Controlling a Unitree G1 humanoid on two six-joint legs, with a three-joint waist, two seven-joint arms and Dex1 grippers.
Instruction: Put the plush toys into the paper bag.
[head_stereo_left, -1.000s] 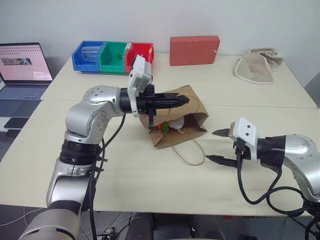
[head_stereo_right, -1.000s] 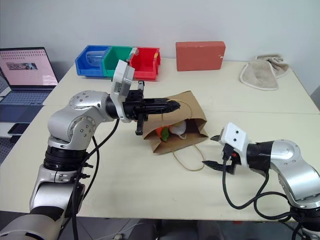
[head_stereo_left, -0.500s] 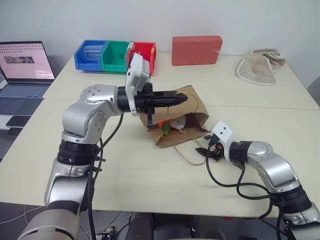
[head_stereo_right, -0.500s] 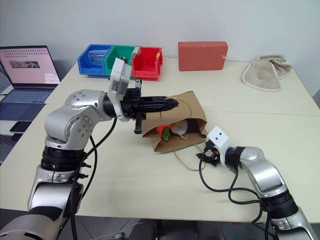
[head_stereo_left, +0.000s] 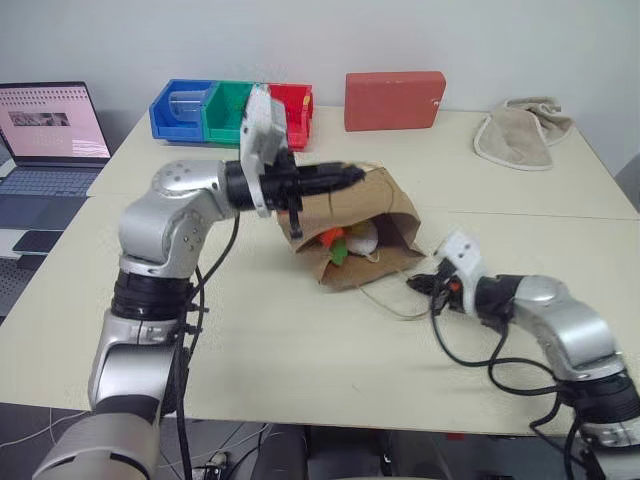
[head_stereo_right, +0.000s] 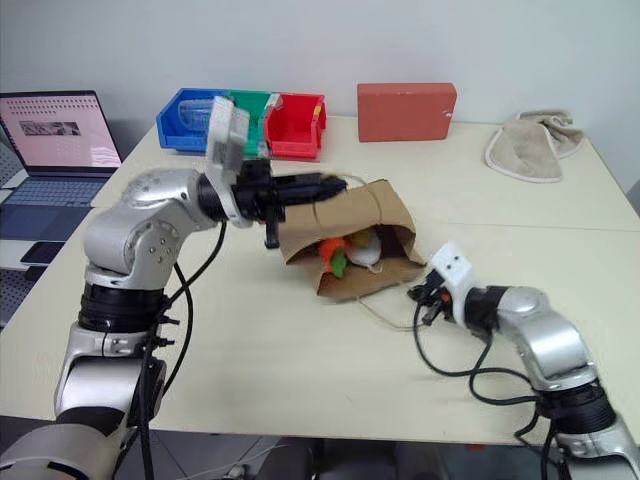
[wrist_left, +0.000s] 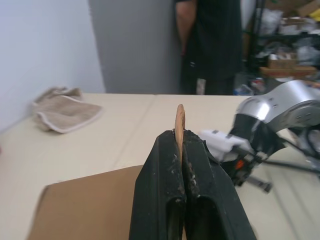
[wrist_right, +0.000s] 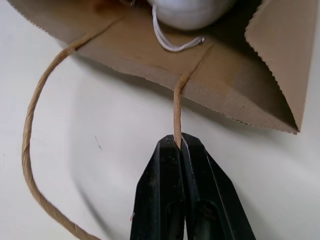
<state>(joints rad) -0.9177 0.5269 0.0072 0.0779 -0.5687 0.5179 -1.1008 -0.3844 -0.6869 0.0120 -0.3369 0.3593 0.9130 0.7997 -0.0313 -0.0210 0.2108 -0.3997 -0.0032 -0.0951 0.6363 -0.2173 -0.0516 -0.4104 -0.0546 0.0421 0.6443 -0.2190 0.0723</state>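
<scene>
The brown paper bag (head_stereo_left: 375, 205) lies on its side in the middle of the table, mouth toward me. Inside the mouth sit the plush toys: the orange one with a green leaf (head_stereo_left: 331, 243) and the white one (head_stereo_left: 363, 236), whose underside also shows in the right wrist view (wrist_right: 190, 10). My left gripper (head_stereo_left: 342, 175) points level over the bag and is shut on a thin brown strip of its upper side (wrist_left: 180, 116), holding that side up. My right gripper (head_stereo_left: 415, 284) is low on the table by the bag's right corner, shut on the lower handle cord (wrist_right: 176, 115).
Blue, green and red bins (head_stereo_left: 230, 108), a red box (head_stereo_left: 394, 100) and a beige cloth (head_stereo_left: 520, 132) line the far edge. A laptop (head_stereo_left: 50, 125) stands at the left. A person in dark clothes (wrist_left: 215, 45) stands beyond the table's right end.
My right gripper went from wide open to shut on the lower handle cord beside the bag. My left gripper rose a little with the bag's upper side, and the mouth gapes wider.
</scene>
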